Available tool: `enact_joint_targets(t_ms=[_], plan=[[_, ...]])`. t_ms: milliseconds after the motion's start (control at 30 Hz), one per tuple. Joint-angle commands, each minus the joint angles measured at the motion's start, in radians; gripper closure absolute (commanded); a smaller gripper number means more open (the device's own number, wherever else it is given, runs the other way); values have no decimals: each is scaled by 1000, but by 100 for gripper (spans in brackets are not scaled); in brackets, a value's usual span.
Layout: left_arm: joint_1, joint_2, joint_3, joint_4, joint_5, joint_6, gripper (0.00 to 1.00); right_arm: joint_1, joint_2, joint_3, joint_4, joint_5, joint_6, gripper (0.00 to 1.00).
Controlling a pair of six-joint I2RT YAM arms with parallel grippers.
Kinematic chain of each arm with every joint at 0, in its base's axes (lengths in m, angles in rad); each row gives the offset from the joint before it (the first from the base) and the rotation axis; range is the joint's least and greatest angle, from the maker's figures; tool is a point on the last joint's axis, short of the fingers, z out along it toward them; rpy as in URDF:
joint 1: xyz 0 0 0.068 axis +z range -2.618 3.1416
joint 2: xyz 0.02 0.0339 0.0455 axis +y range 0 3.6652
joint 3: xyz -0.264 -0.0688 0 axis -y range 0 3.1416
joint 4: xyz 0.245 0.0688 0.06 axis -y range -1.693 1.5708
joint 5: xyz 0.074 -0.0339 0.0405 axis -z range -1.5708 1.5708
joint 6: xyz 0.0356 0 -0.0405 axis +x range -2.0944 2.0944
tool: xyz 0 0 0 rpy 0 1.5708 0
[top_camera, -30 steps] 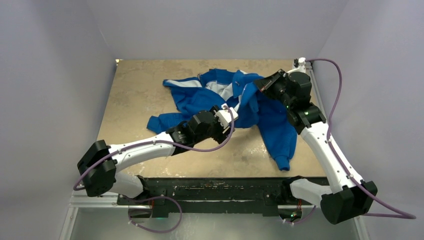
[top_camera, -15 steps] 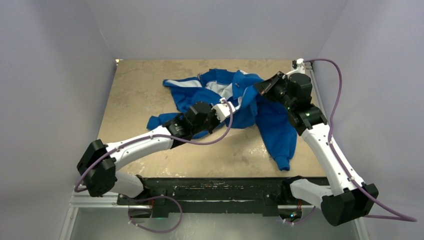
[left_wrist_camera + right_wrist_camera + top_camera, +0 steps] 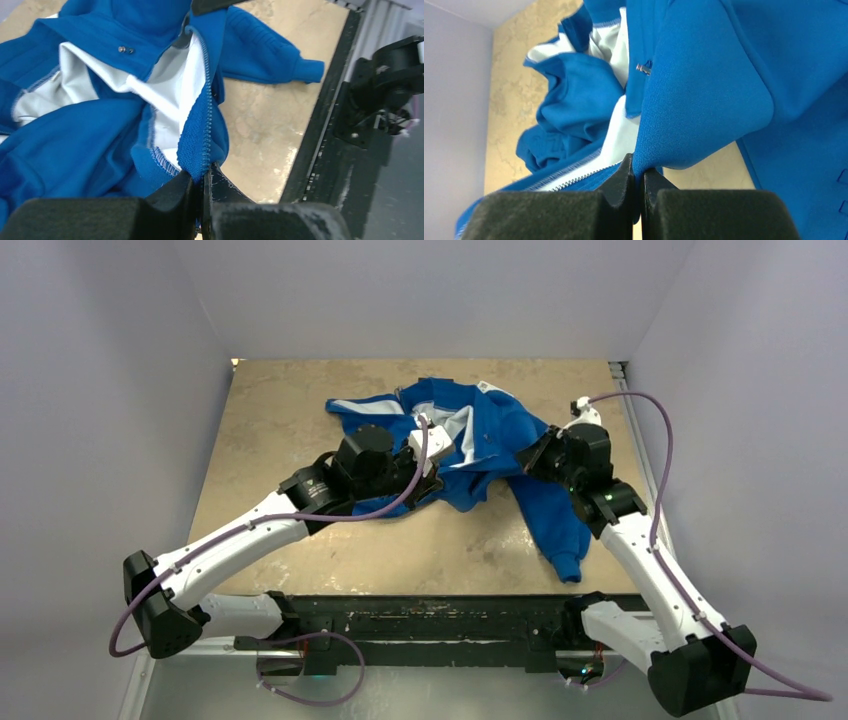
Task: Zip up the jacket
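**Top view:** 1 jacket (image 3: 497,436), 2 arms, 2 grippers. The jacket lay crumpled on the far-centre part of the table (image 3: 270,430). It was royal blue, front open, w/ white lining showing near the middle. Its long axis ran diagonally from far-left to near-right. 1 sleeve trailed toward the near-right edge and ended in a cuff (image 3: 567,567). The left gripper (image 3: 432,462) sat at the jacket's near-left edge and the right gripper (image 3: 522,452) at its right side. The jaw gap could not be read from here.

**Left wrist:** The left gripper (image 3: 202,181) had its fingers together, pinched on the bottom corner of the front edge. 1 line of zipper teeth (image 3: 207,100) ran up that edge, away from the camera. White lining lay beside the teeth, blue stitching on the hems. 2 small metal studs (image 3: 125,49) sat on an upper fold. The cuff (image 3: 311,70) pointed toward the black base rail (image 3: 325,125).

**Right wrist:** The right gripper (image 3: 640,176) had its fingers closed on a rounded fold of blue fabric. 1 strip of zipper teeth (image 3: 574,180) ran low on the left, w/ 1 small metal pull (image 3: 642,68) above it. Blue folds and white lining were bunched farther back on the table (image 3: 506,100).
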Motion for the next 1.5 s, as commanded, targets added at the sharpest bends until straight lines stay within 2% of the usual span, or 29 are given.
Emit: enact_joint_targets(t_ms=[0,67,133,200,300,367,533,600,767,967,1200,1300,1400,1467], plan=[[5,-24,84,-28,100,-169,100,-3,3,-19,-23,25,-105,91],[5,-22,92,-24,105,-190,100,-3,-20,15,-40,0,-171,78],[5,-19,101,-19,105,-185,100,-3,-67,44,-1,-95,-246,60],[4,-20,102,-21,107,-173,100,-3,-114,65,73,-215,-330,46],[4,-24,100,-41,138,-144,100,-3,-137,75,175,-482,-437,23],[4,-27,100,-63,153,-124,100,-4,-111,94,193,-620,-515,17],[4,-49,77,-100,150,-29,100,-4,-36,166,178,-896,-709,13],[5,-58,66,-110,143,2,100,0,-46,126,338,-1024,-681,11],[4,-65,59,-100,134,-8,100,41,-37,-38,738,-1146,-490,6],[13,-48,78,-61,144,-94,100,241,-2,-122,766,-985,-541,4],[51,-39,136,-34,193,-235,100,346,-13,-257,811,-790,-547,6],[68,-41,160,-25,232,-300,100,369,-26,-333,897,-721,-525,8],[78,-39,173,-18,291,-361,100,376,-17,-359,963,-669,-514,14],[88,-38,179,-12,333,-394,100,377,-10,-357,981,-665,-520,27]])
